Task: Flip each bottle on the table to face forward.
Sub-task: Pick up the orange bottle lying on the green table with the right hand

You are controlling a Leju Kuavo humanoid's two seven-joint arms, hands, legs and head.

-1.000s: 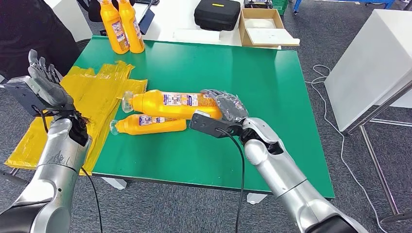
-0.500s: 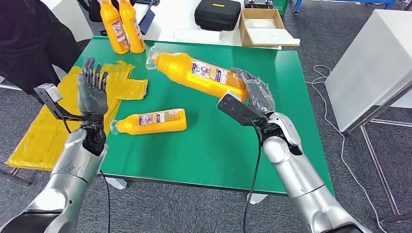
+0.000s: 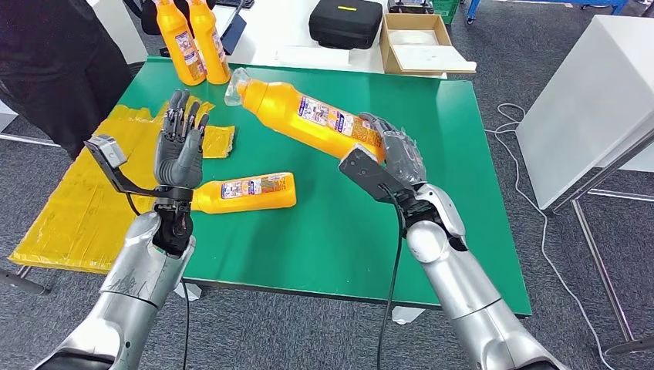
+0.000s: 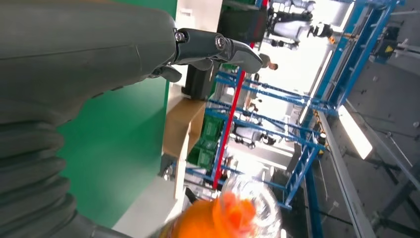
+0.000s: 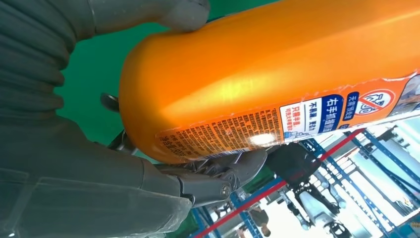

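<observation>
Currently the right hand [image 3: 393, 154] grips the stiff, glossy, probably slippery bottle [image 3: 308, 116] at its base, frame centre; left hand [image 3: 179, 148] spread.

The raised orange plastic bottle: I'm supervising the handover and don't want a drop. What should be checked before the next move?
1. Right hand grips the raised orange plastic bottle at its base: ok.
2. Bottle clear of the green table: ok.
3. Left hand empty, fingers spread: ok.
4. Left hand touching the bottle: not ok, apart.
5. Cap tight: cannot tell.
6. Second orange bottle lying clear on the table: ok.
</observation>
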